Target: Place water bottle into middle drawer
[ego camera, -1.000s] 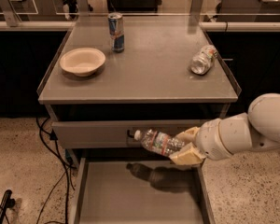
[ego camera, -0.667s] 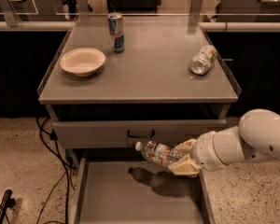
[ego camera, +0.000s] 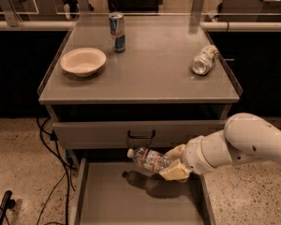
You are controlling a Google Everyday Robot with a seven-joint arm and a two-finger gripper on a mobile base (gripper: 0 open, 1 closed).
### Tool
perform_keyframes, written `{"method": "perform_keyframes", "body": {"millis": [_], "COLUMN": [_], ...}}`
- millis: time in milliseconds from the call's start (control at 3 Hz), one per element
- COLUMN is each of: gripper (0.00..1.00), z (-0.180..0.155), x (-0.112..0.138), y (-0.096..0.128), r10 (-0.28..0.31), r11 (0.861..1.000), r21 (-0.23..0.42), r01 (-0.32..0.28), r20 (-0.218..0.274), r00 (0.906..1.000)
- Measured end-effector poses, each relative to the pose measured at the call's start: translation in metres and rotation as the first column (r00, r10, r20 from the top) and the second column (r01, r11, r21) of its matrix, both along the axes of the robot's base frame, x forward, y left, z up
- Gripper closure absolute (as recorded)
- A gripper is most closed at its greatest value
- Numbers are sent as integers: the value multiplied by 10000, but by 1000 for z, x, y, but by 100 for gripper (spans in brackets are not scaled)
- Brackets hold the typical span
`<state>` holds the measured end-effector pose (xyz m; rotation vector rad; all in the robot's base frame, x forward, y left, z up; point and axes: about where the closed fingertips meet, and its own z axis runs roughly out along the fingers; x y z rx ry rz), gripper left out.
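Note:
The water bottle (ego camera: pixel 148 159), clear ribbed plastic with a white cap and a red-green-white label, lies nearly level with its cap to the left. My gripper (ego camera: pixel 174 163) is shut on its base end, one beige finger above and one below. It holds the bottle in the air over the open middle drawer (ego camera: pixel 107 196), whose flat grey floor carries the bottle's shadow. The white arm comes in from the right.
Above is a shut grey drawer front with a black loop handle (ego camera: pixel 140 137). On the cabinet top stand a white bowl (ego camera: pixel 83 61) and a tall blue-and-silver can (ego camera: pixel 116 32); a silver can (ego camera: pixel 204 59) lies on its side. Black cables (ego camera: pixel 49 139) hang at the left.
My gripper has carried the bottle downward and a little to the left, from level with the shut drawer front to lower over the open drawer.

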<state>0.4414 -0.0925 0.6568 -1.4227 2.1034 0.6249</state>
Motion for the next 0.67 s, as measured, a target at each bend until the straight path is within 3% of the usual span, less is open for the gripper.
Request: {"method": "perform_keyframes", "body": {"millis": [333, 667], "gripper": [100, 100], "z": [-60, -120], "x": [-5, -10], "y": [32, 57], "r10": [314, 483], "r11": [9994, 9986], "r21": [146, 289], "r01": [-300, -441], "r20": [-1027, -1665], "r00": [9942, 9848]}}
